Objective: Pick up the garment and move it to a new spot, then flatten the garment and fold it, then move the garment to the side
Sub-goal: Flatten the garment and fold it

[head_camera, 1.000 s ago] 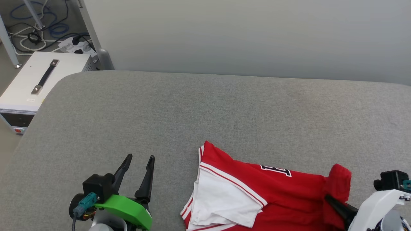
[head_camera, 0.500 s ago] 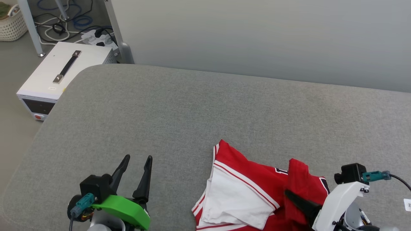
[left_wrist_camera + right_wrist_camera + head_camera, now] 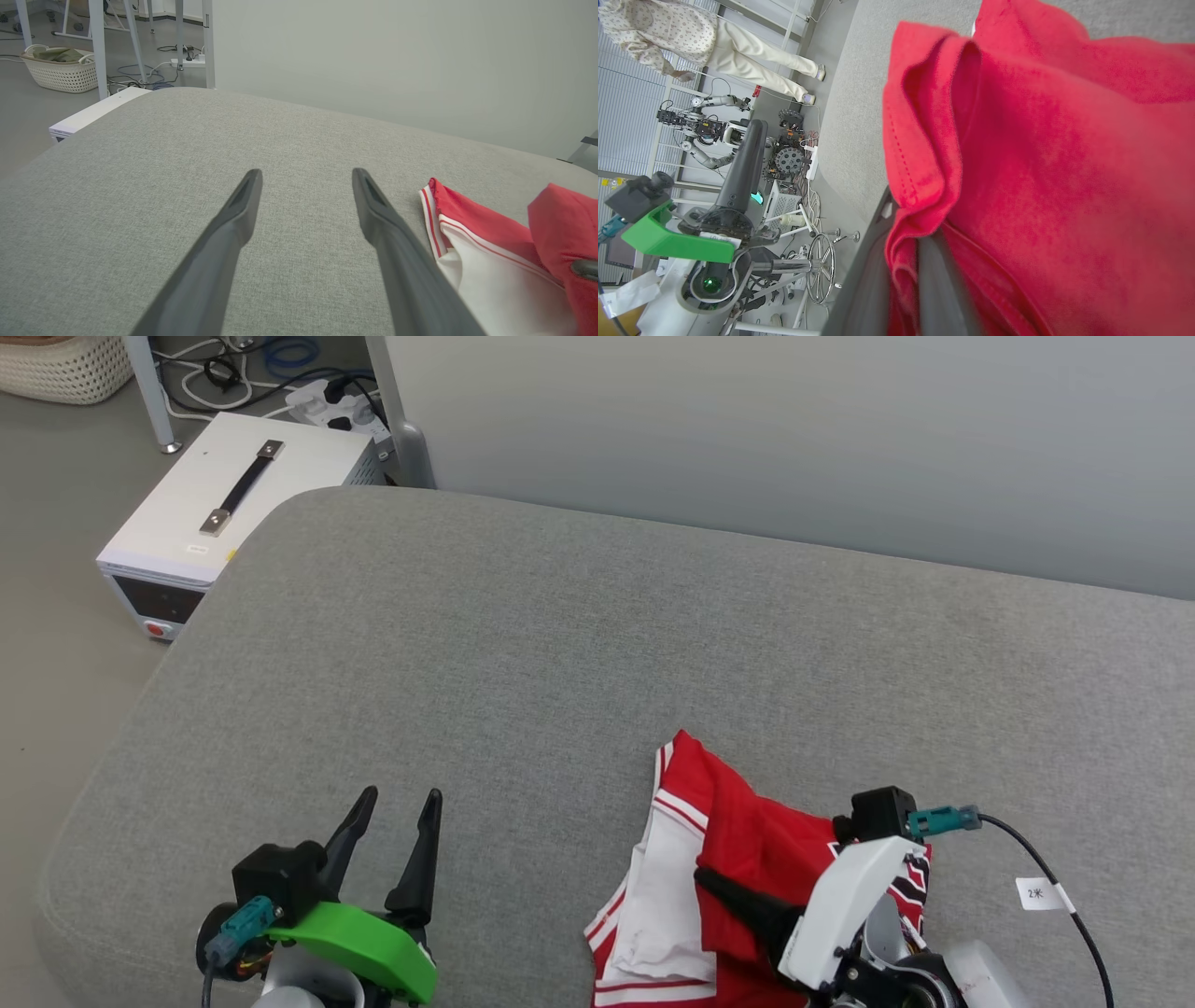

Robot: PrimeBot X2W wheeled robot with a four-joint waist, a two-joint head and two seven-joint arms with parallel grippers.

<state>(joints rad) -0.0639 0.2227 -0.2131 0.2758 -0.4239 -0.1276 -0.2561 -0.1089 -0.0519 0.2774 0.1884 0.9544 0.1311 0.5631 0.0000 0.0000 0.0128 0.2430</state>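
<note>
— What has the right arm got hold of?

— The right end effector (image 3: 711, 880) is clamped on a raised fold of the garment (image 3: 752, 831). Its two dark fingers are pressed together with red cloth bunched between them (the view from that wrist shows a stitched hem draped over the fingers).

— And the rest of the shirt?

— It lies crumpled on the grey counter (image 3: 523, 644), beneath and around that end effector. The white sleeve (image 3: 665, 896) with its striped trim is spread flat just beyond the fingertips. Part of a black-and-white print shows beside the wrist.

— The left arm?

— The left end effector (image 3: 401, 795) hovers low over bare counter with its fingers spread apart, holding nothing. The garment sits off to its right, near but not touching; the sleeve's striped edge is the closest part.

— Anything else around?

— A white box (image 3: 233, 504) with a dark carry handle stands on the floor past the counter's corner, well ahead and left of the left end effector. A wicker basket (image 3: 60, 70) stands further off on the floor, and a person (image 3: 714, 46) in pale clothes stands in the background.
</note>
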